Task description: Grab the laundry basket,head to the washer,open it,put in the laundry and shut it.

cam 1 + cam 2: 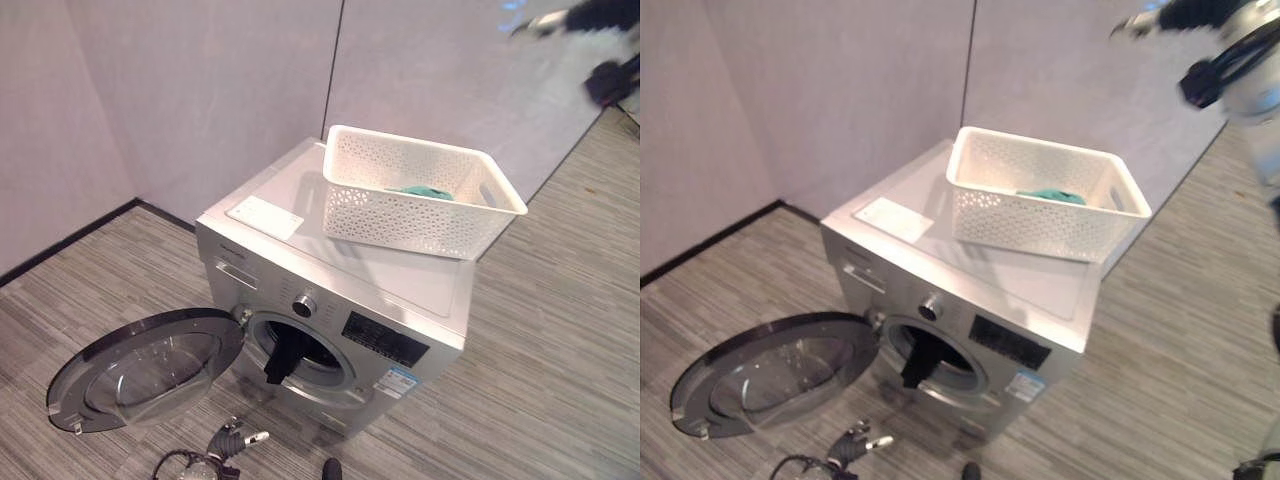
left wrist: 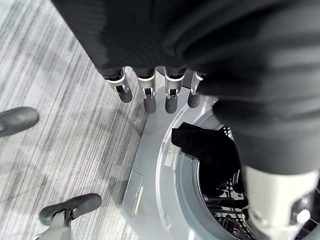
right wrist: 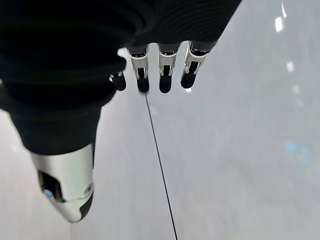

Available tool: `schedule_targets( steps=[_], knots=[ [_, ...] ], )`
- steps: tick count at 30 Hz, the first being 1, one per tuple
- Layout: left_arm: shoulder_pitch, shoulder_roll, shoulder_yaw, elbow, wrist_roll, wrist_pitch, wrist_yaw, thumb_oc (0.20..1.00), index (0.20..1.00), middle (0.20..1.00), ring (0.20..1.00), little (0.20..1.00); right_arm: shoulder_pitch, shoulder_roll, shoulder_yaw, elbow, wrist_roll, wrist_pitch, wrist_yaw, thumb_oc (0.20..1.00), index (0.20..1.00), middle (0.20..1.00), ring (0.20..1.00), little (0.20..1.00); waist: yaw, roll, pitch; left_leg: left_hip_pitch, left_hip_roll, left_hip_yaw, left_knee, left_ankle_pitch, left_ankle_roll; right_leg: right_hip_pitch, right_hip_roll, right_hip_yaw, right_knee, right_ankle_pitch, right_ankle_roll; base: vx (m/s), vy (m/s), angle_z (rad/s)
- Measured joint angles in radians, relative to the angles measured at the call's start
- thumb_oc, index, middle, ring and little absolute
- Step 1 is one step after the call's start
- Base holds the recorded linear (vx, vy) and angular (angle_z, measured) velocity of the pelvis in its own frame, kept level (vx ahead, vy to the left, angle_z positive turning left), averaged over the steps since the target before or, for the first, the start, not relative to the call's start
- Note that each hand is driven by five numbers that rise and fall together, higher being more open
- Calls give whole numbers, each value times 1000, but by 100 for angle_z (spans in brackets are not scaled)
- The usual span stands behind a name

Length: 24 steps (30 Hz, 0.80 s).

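The silver washer (image 1: 385, 343) stands in front of me with its round door (image 1: 150, 370) swung wide open to the left. A black garment (image 1: 285, 355) hangs out of the drum opening, and it shows again as the black garment (image 2: 205, 147) past my left fingers (image 2: 150, 95). The white laundry basket (image 1: 400, 215) sits on the washer's top at the right, with a teal cloth (image 1: 425, 192) inside. My left hand (image 1: 232, 440) is low by the door, open and holding nothing. My right hand (image 1: 545, 22) is raised high at the right, open, with its fingers (image 3: 165, 75) straight before the wall.
A white sheet (image 1: 265, 217) lies on the washer's top to the left of the basket. Pale walls (image 1: 200, 90) stand close behind the washer. The open door reaches out low over the grey striped floor (image 1: 560, 340) at the front left.
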Motion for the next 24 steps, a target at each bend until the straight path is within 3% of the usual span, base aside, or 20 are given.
schedule_targets(
  steps=[2, 5, 10, 16, 17, 24],
  knots=[
    [10, -13, -1, -1, 0, 0, -4, 1000, 1000, 1000, 1000, 1000, 23, 17, 28, 45, 0, 21, 37, 1000, 1000, 1000, 1000, 1000, 7, 21, -2, -3, 3, -13, 0, -1, 1, 0, 4, -2, 6, 0, -1, 5, -6, 2],
    [13, -7, 8, 15, 0, -2, -7, 1000, 1000, 1000, 1000, 1000, 51, 14, 57, 61, 2, 37, 92, 1000, 1000, 1000, 1000, 1000, 3, 25, -2, -10, 13, -28, -1, -2, 0, -7, 12, -4, 8, 0, -1, 0, 0, 0],
    [22, -6, 12, 30, -1, -3, -35, 1000, 1000, 1000, 1000, 1000, 51, -65, 178, 23, 22, 38, 205, 1000, 1000, 1000, 1000, 1000, -3, 25, -2, -20, 20, -45, -1, 1, -6, -10, 17, -18, 0, -8, 1, 7, -21, 6],
    [36, -6, 45, 79, -11, -12, -43, 1000, 1000, 1000, 1000, 1000, 43, -38, 221, 86, 20, 34, 247, 1000, 1000, 1000, 1000, 1000, -9, 19, -6, -29, 33, -45, -1, 8, -20, -18, 27, -17, 0, -16, -1, 27, -37, 0],
    [40, -3, 82, 108, -32, -18, -44, 1000, 1000, 1000, 1000, 1000, 24, -16, 239, 98, 19, 38, 257, 1000, 1000, 1000, 1000, 1000, 0, 19, -7, -47, 47, -48, -1, 11, -25, -33, 39, -25, 0, -19, -5, 43, -67, 2],
    [44, 9, 100, 115, -42, -30, -45, 1000, 1000, 1000, 1000, 1000, 6, 12, 283, 109, 12, 36, 287, 1000, 1000, 1000, 1000, 1000, 35, 27, -7, -86, 83, -99, 1, 30, -58, -46, 68, -73, 0, -25, -22, 37, -49, 19]
  ],
)
